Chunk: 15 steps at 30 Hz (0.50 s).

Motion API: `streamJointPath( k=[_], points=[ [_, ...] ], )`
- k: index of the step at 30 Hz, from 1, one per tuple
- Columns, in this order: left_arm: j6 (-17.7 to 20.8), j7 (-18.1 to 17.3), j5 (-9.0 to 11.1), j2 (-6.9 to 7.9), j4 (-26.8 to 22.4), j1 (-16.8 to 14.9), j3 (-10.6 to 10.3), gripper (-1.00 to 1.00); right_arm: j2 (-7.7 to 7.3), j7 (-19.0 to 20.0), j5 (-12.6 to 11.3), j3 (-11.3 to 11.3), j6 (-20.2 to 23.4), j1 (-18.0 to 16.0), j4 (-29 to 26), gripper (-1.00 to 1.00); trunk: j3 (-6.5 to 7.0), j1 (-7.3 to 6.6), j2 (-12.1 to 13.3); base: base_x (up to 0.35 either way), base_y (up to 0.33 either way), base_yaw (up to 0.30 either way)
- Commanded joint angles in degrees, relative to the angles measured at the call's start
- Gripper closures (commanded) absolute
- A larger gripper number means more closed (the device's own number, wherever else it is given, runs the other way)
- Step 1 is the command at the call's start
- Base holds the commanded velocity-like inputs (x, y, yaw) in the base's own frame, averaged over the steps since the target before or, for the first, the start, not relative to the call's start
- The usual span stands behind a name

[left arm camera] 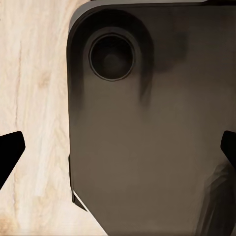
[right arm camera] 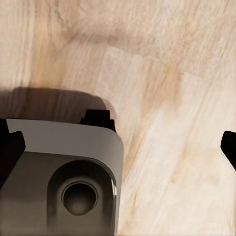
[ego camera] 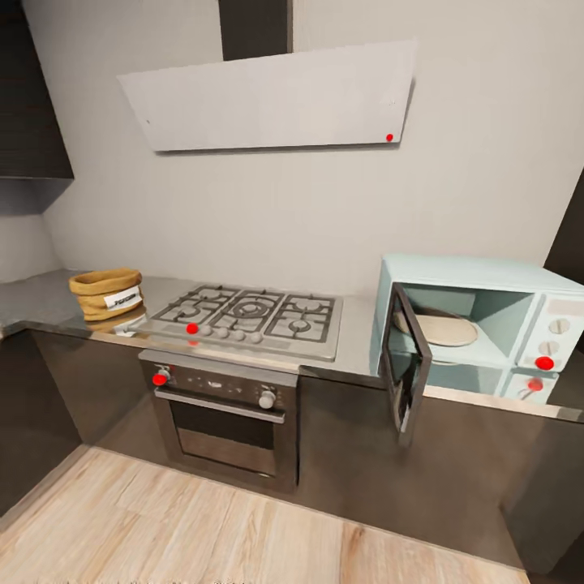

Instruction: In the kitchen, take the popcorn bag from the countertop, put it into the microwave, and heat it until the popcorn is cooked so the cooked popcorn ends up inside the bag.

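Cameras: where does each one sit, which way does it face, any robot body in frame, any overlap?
Head view: on the head, looking forward and down at the countertop, popcorn bag, hob and open microwave.
Left wrist view: faces down; fingertips wide apart over the robot's base and wood floor.
Right wrist view: faces down likewise; fingertips apart.
Shared: both wrist views show base and floor.

Grey wall (ego camera: 324, 211), pale wood floor (ego camera: 203, 535), dark cabinets (ego camera: 81, 389) — hob (ego camera: 251, 315), oven (ego camera: 223, 414), extractor hood (ego camera: 272, 97).
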Motion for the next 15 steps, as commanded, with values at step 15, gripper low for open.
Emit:
streamJointPath(
  k=[15],
  points=[
    [-0.1, 0.0, 0.1, -0.01, 0.0, 0.0, 0.1, -1.00, -0.02, -0.3, 0.6, -0.3, -0.3, -0.1, 0.2, -1.00, -0.05, 0.00, 0.0, 0.000, 0.000, 0.277]
  ],
)
